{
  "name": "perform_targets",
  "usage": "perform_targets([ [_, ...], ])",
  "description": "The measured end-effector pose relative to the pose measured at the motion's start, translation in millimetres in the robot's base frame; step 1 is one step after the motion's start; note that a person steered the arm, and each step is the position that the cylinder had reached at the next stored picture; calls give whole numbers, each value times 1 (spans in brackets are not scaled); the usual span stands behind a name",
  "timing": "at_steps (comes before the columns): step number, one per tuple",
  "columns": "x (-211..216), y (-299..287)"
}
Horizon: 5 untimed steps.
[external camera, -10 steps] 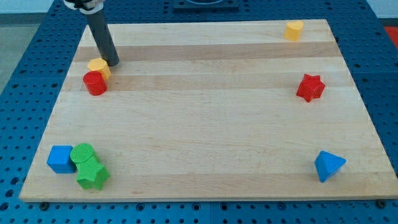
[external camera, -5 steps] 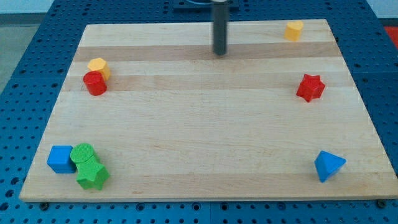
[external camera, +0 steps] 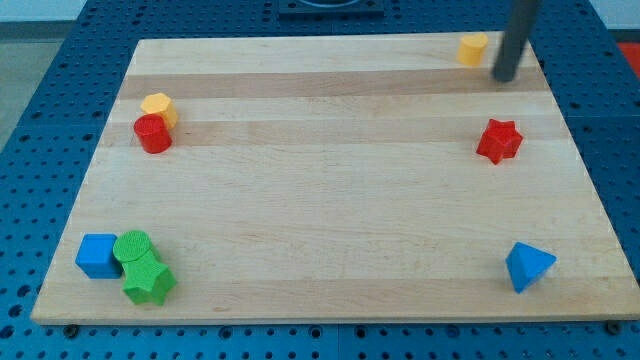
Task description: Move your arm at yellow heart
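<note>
You've swept my tip [external camera: 506, 76], a bare rod with no gripper, along the top edge to just beside the yellow heart [external camera: 473, 48] near the top-right corner, nearly there.

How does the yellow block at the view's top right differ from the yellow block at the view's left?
The yellow heart sits alone near the board's top edge, while the yellow block at the view's left touches the red cylinder. My tip is just right of and below the yellow heart, far from the left yellow block. The heart shows a notched top; the left block looks faceted. Both are yellow and similar in size.
</note>
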State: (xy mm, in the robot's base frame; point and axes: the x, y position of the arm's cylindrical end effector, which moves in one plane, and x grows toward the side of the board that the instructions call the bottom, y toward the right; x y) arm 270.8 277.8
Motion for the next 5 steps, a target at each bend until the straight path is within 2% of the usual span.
perform_targets([
  [1, -70, 36],
  [2, -80, 28],
  [5, -79, -43],
])
